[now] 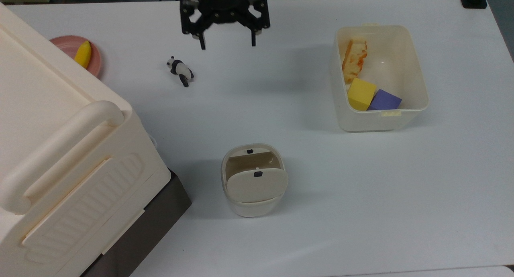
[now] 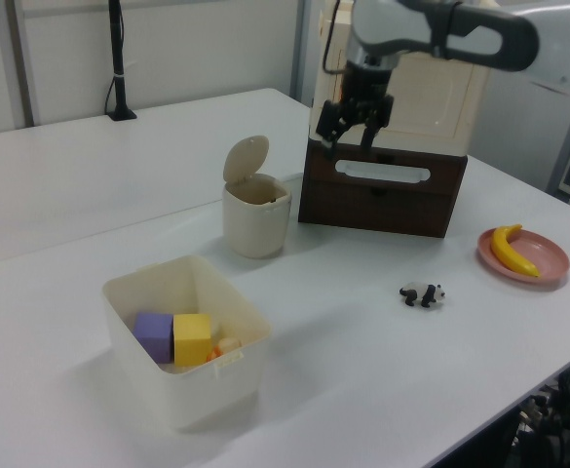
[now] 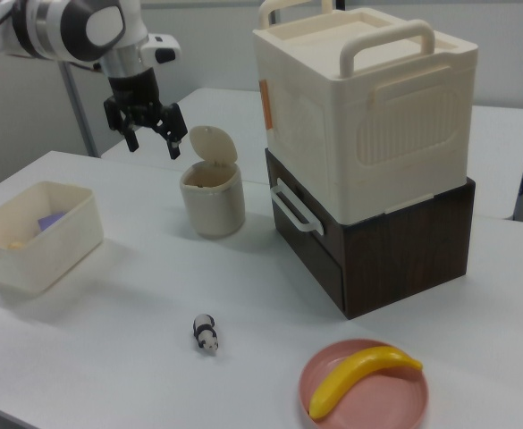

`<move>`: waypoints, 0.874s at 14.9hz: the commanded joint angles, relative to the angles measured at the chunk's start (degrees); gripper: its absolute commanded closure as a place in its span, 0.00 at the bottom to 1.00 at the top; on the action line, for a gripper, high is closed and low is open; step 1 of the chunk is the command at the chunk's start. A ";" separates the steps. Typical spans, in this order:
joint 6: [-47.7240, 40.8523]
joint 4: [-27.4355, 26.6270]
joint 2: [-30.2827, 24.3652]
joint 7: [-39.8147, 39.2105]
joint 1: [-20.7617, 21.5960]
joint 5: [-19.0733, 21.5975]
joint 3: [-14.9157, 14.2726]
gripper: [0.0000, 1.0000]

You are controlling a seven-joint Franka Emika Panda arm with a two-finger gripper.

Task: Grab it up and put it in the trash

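Note:
The trash, a small cream rounded bin point(image 1: 253, 188), stands in the middle of the white table with its swing flap tipped up, also seen in the left view point(image 2: 255, 224) and the right view point(image 3: 212, 207). My gripper point(image 1: 228, 46) hangs open and empty, high above the table and well away from the bin toward the top view's top. In the left view the gripper point(image 2: 349, 136) is above and right of the bin; in the right view the gripper point(image 3: 154, 147) is up and left of it. The wrapper wad is hidden.
A panda figurine point(image 1: 180, 71) lies near the gripper. A rectangular cream tub point(image 1: 417, 68) holds yellow and purple blocks and a bread slice. A big cream box with a handle point(image 1: 60, 148) sits on a brown drawer unit point(image 3: 395, 241). A pink plate point(image 1: 96, 62) carries a banana.

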 commanded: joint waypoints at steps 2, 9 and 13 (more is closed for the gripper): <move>-0.21 -6.05 -5.81 1.92 0.10 1.64 -1.70 0.00; -0.03 -8.70 -7.75 1.75 0.45 2.17 -1.96 0.00; -0.11 -8.70 -7.75 1.57 0.80 2.17 -2.49 0.00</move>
